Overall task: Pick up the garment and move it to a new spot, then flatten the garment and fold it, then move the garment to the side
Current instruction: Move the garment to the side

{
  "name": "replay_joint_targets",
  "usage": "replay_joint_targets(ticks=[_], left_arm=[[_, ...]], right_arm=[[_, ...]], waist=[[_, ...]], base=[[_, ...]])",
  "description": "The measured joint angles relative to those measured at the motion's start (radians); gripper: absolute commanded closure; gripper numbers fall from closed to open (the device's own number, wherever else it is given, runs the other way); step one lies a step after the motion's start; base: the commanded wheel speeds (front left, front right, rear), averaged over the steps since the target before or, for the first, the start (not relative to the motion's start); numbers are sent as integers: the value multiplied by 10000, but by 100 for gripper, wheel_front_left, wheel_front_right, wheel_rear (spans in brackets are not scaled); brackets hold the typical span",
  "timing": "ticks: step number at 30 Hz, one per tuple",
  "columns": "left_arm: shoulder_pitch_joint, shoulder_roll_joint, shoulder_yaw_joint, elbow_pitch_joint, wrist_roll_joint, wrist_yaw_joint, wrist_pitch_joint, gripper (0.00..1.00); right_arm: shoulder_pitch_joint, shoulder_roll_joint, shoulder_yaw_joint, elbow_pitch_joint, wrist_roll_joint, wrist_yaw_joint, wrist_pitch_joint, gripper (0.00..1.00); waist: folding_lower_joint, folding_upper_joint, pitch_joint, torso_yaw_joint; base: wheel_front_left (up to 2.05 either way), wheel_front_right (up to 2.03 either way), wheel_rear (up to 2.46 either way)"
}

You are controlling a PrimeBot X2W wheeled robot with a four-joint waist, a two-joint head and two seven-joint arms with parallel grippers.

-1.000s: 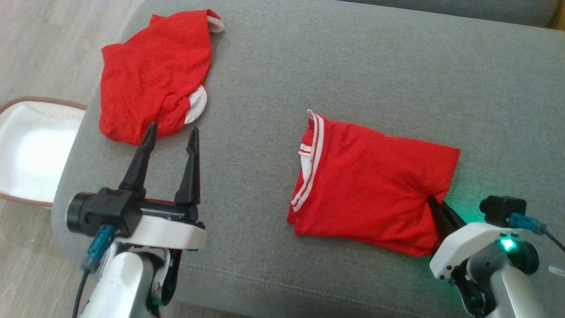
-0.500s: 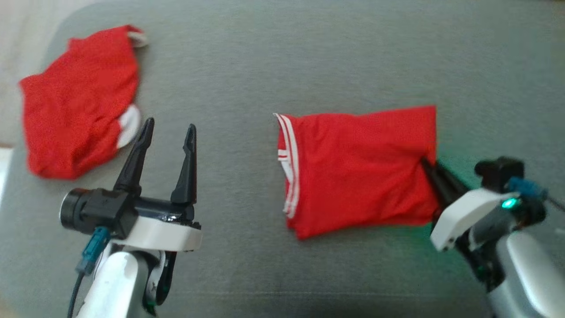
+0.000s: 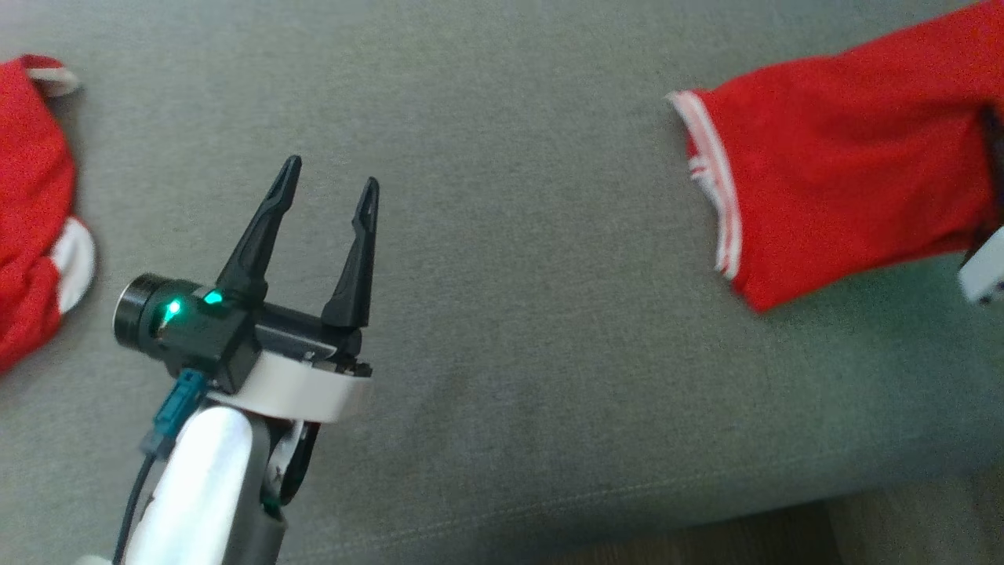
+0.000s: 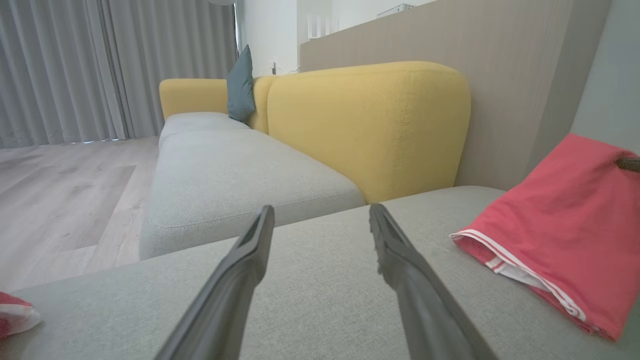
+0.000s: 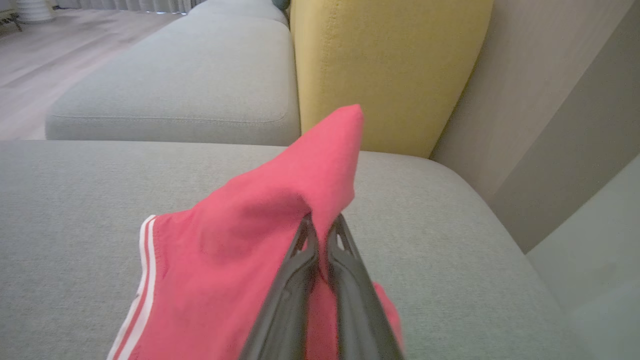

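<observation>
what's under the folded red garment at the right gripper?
Grey sofa cushion shows around its edges. The folded garment, pinched by the right gripper, covers whatever lies directly beneath.

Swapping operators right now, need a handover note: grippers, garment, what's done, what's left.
Left gripper: open, empty, above the grey cushion.
Right gripper: shut on one end of the folded red garment.
Garment: folded, on the robot's right side of the cushion; gripped end raised, striped end low by the cushion.
Second red garment: crumpled at the cushion's left end, no gripper on it.
Done: the fold looks finished.
Left: set the folded garment down at the side and release.
</observation>
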Motion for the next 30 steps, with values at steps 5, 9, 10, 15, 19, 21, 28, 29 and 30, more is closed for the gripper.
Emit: replay_joint_targets(ticks=[5,9,10,15,19,21,28,29,30], left_arm=[[-192,-4,-148,-19,98,-176,0,0],[-471,-6,-180,-142,111,-270,0,0],[-539,-6,-201,-186,174,-316,0,0],[-962,2,-293,-322,343,-470,0,0],[-1383,21,-445,-368,382,-598,0,0],[-1569,21,-493,-410,383,-616,-2,0],[-2103,42,-560,-514,468,-790,-2,0],[-2159,48,-568,-514,468,-792,-2,0],[-2220,46,-589,-510,468,-794,-2,0]], right_arm=[[-416,-81,-520,-359,-236,0,387,100],[-446,-50,-984,-554,-520,0,610,100],[-448,-48,-1156,-583,-594,0,621,100],[-659,-15,-1718,-851,-980,0,819,100],[-833,-2,-2219,-924,-1335,0,918,100],[-855,8,-2443,-922,-1505,0,932,100],[-1336,-4,-3081,-662,-2190,0,861,100],[-1409,0,-3164,-593,-2370,0,786,100],[-1445,10,-3287,-522,-2520,0,767,100]], waist=[[0,0,496,-313],[0,0,884,-474],[0,0,985,-499],[1,0,1527,-576],[1,0,1992,-583],[1,0,2224,-560],[1,0,3005,-363],[1,0,3102,-317],[1,0,3189,-269]], base=[[0,0,0],[0,0,0],[0,0,0],[0,0,0],[0,0,0],[0,0,0],[0,0,0],[0,0,0],[0,0,0]])
